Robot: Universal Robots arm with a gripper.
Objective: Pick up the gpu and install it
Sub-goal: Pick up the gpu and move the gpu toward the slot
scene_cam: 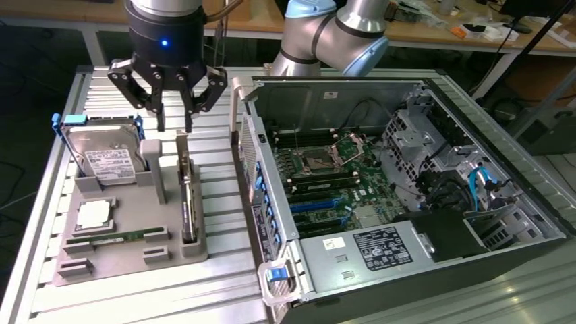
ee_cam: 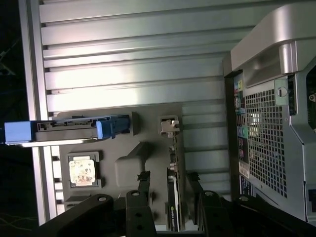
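Note:
The gpu [scene_cam: 186, 196] stands on its edge in a slot of the grey holder tray [scene_cam: 135, 260], its silver end bracket [ee_cam: 169, 126] at the far end. My gripper [scene_cam: 175, 121] hangs open just above the card's far end, one finger on each side of it and nothing held. In the wrist view the gripper [ee_cam: 168, 176] straddles the thin edge of the gpu [ee_cam: 173, 202], with both dark fingertips [ee_cam: 143, 177] apart from it. The open computer case [scene_cam: 396, 196] lies to the exterior view's right, its motherboard [scene_cam: 328, 179] exposed.
The holder tray also carries a silver hard drive [scene_cam: 108, 158] with a blue bracket, a processor chip [scene_cam: 94, 214] and a green memory stick [scene_cam: 112, 237]. The case's wall [scene_cam: 256, 189] stands close beside the tray. Everything sits on a ribbed aluminium table [scene_cam: 225, 283].

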